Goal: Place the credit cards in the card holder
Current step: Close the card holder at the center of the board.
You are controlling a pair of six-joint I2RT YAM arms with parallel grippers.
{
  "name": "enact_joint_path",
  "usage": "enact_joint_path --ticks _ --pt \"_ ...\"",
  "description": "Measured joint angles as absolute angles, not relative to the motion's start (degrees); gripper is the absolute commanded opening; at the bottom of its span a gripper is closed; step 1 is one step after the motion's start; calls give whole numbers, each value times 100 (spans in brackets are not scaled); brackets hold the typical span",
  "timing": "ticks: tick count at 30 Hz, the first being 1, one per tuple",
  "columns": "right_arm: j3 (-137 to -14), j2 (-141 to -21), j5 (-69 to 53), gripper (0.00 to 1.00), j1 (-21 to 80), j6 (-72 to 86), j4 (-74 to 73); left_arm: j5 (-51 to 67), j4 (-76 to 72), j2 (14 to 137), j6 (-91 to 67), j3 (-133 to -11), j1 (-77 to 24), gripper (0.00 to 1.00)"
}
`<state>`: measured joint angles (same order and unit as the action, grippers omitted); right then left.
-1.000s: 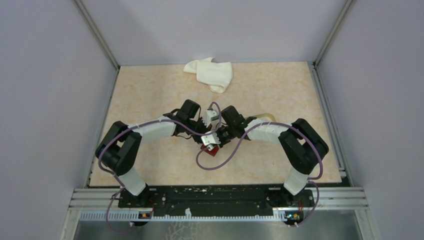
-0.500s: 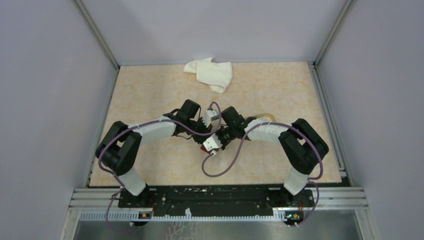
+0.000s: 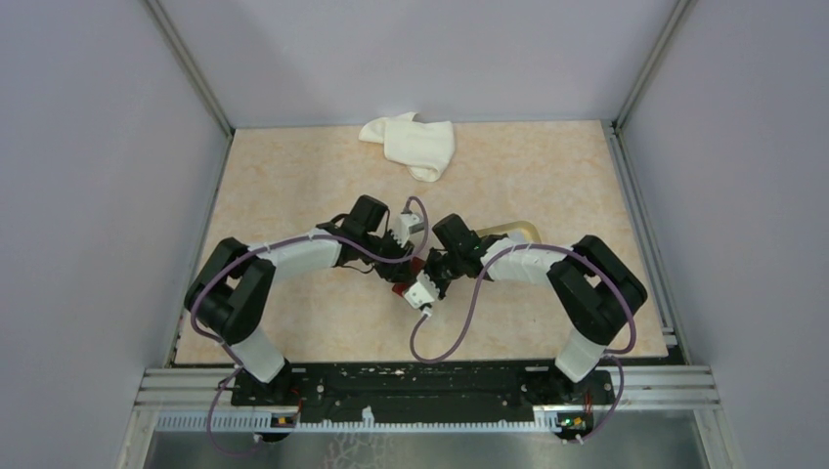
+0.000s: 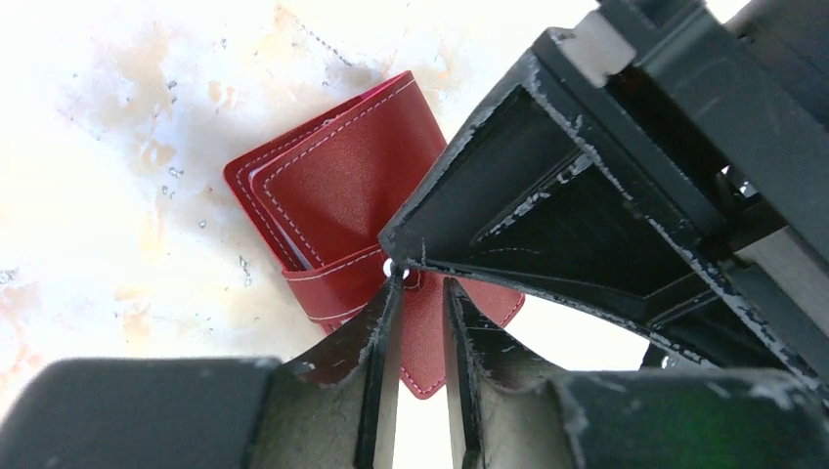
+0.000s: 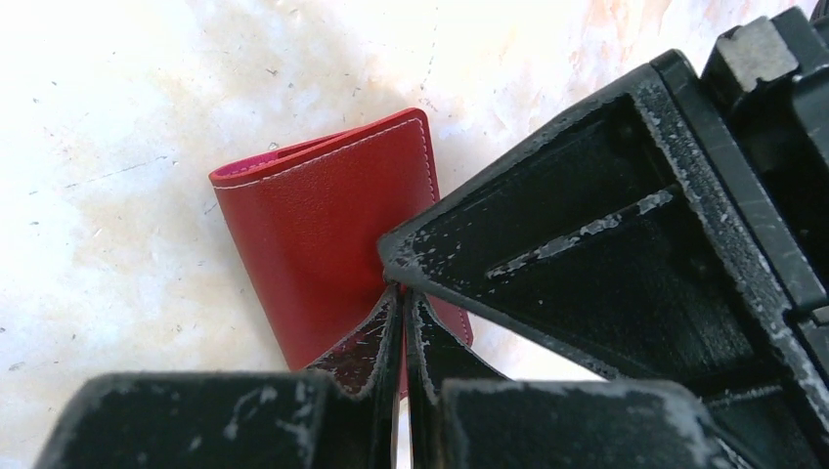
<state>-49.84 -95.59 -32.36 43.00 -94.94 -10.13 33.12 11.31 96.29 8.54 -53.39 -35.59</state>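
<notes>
The dark red card holder (image 4: pixel 337 191) lies folded on the table, its strap and snap (image 4: pixel 391 266) wrapped across it. From above, only a red corner of the card holder (image 3: pixel 399 290) shows under both wrists. My left gripper (image 4: pixel 423 288) is slightly open, and the holder's tab lies in the gap between its fingers. My right gripper (image 5: pixel 403 293) is shut, with its tips against the holder's edge (image 5: pixel 323 244) by the snap. I cannot tell whether those tips pinch the leather. The credit cards are out of view as loose things. A pale sliver (image 4: pixel 285 239) shows inside the fold.
A white cloth (image 3: pixel 411 145) lies at the back of the table. A beige tray (image 3: pixel 510 232) is partly hidden behind the right arm. A purple cable (image 3: pixel 440 337) loops over the table in front of the grippers. Grey walls close in both sides.
The left jaws were shut and have come apart a little. The right jaws have closed fully, and the right wrist has swung slightly toward the near edge. The cable loop dropped lower.
</notes>
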Motion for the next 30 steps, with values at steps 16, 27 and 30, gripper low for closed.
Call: enact_joint_path --ticks 16,27,30 --pt "-4947 -9542 -3129 0 4329 -9710 -982 3548 770 9260 307 -4919 -3232 27" --pt "-4947 -9542 -3120 0 4329 -9710 -980 3632 460 9354 40 -4895 -3199 8" --pt "-4947 -9542 -3111 0 4333 -9710 -980 3638 458 9472 -47 -4895 -3249 7"
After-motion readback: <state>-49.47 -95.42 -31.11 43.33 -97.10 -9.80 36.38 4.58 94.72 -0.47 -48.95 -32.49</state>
